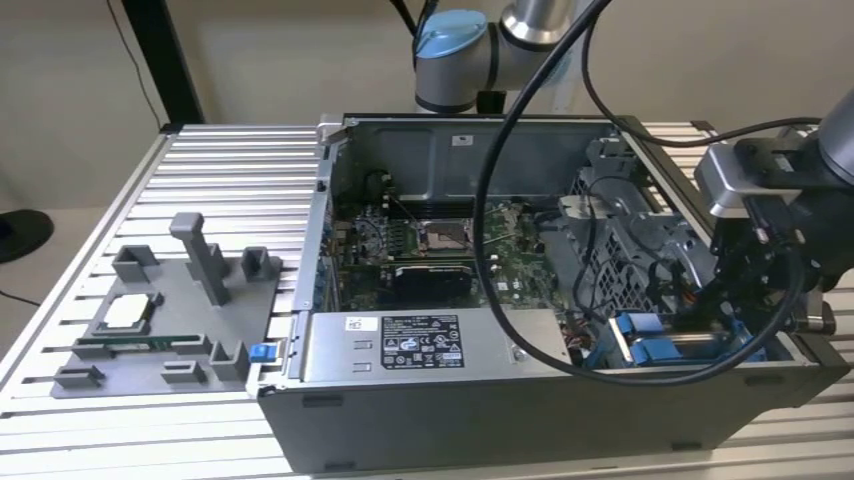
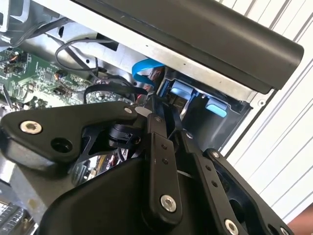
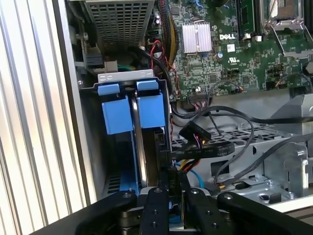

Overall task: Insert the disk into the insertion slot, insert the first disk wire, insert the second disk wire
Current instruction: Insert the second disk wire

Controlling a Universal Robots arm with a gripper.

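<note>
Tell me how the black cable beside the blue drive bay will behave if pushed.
Probably floppy: the black cable droops in loose curves over the grey metal cage, so a push would likely bend it aside. Its blocky plug looks stiffer and might swing or snag. It seems thin, so likely light.

The gripper (image 3: 172,182) hangs right at the insertion slot (image 3: 116,117) — the disk (image 3: 141,147) stands edge-on inside it, blue tabs at its end. Just beside it, black cables (image 3: 215,147) loop over the grey drive cage (image 3: 259,166), with the green motherboard (image 3: 234,58) beyond.
</note>
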